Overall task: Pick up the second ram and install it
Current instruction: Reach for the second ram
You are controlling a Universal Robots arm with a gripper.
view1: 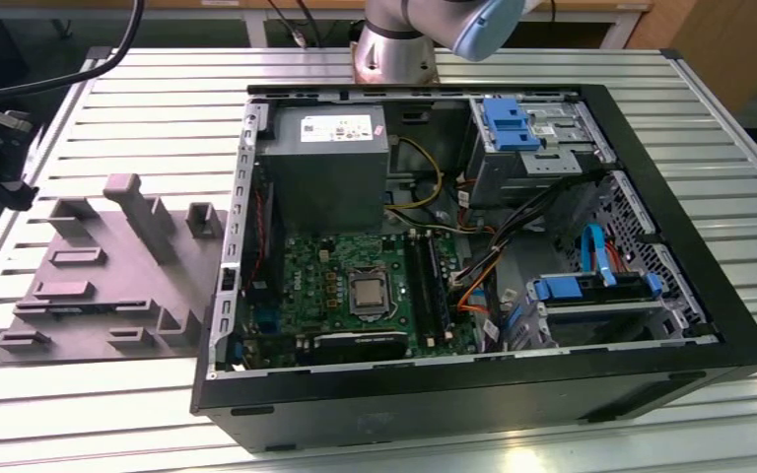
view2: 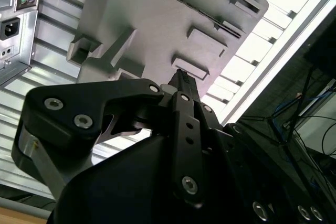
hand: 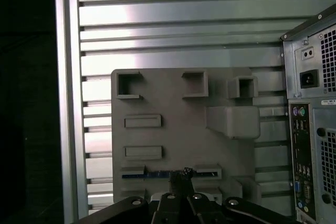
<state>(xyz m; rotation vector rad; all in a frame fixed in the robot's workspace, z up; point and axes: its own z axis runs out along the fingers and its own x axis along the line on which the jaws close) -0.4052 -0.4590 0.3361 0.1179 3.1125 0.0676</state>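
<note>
Slats of a metal table [hand: 184,24] carry the grey fixture block [hand: 178,145] holding the second ram [hand: 152,174], end effector [hand: 181,178] clenched above.

Your silver-grey metal arm [view1: 394,49], its joint capped in pale blue plastic, stands at the far side of the exterior view. Your black metal claw [hand: 181,176], built of bolted linkage plates, reaches straight out ahead of the wrist in both wrist views, narrowing to a slim tip.

Open computer case [view1: 484,404] on slatted table [view1: 90,414], grey fixture block [view1: 103,266] beside
</note>
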